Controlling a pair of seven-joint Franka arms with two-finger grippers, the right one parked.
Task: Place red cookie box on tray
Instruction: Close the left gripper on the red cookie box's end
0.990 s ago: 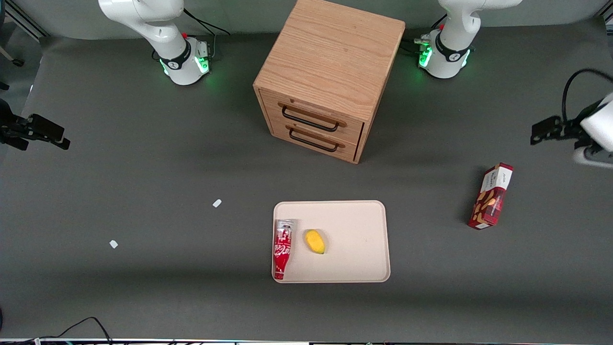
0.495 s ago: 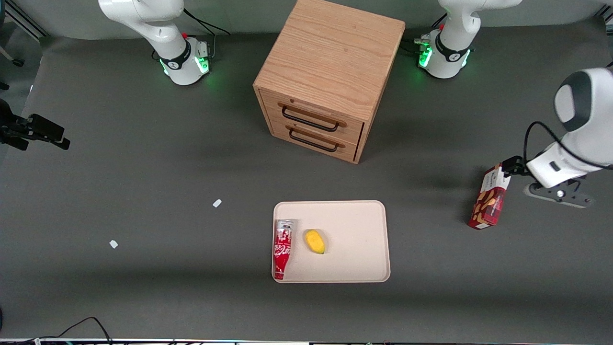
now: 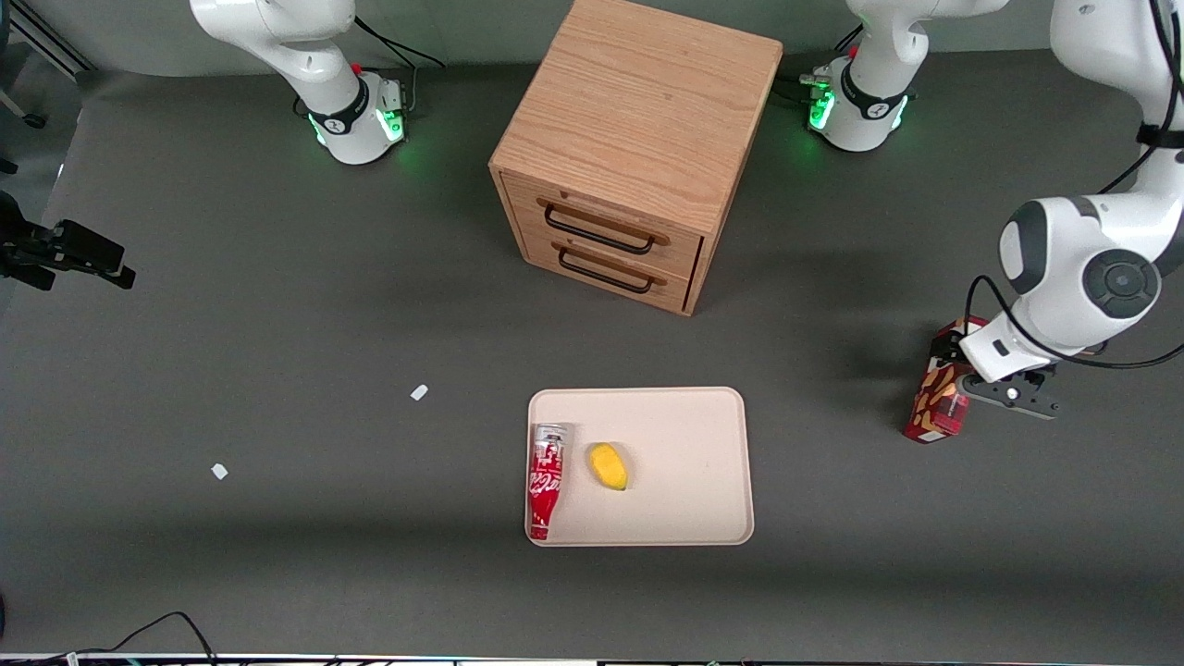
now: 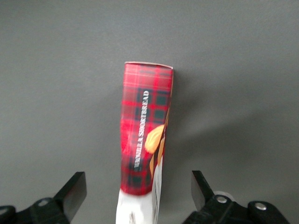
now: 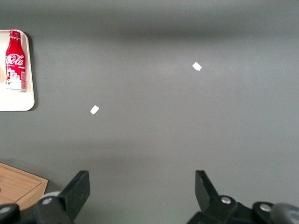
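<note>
your worktop is dark grey, and the biggest thing on it is the wooden two-drawer cabinet. nearer the front camera than the cabinet lies the beige tray, which carries a red-and-white soda bottle lying on its side and a small yellow fruit just beside it. the red cookie box is off the tray, well toward the working arm's end of the worktop. in your wrist view the box shows a red tartan side with white lettering running along its length. its long axis runs straight away from the hand, one short end pointing outward. the hand sits over the box's upper part with its fingers spread wide, one on each side of the box and apart from it.
</note>
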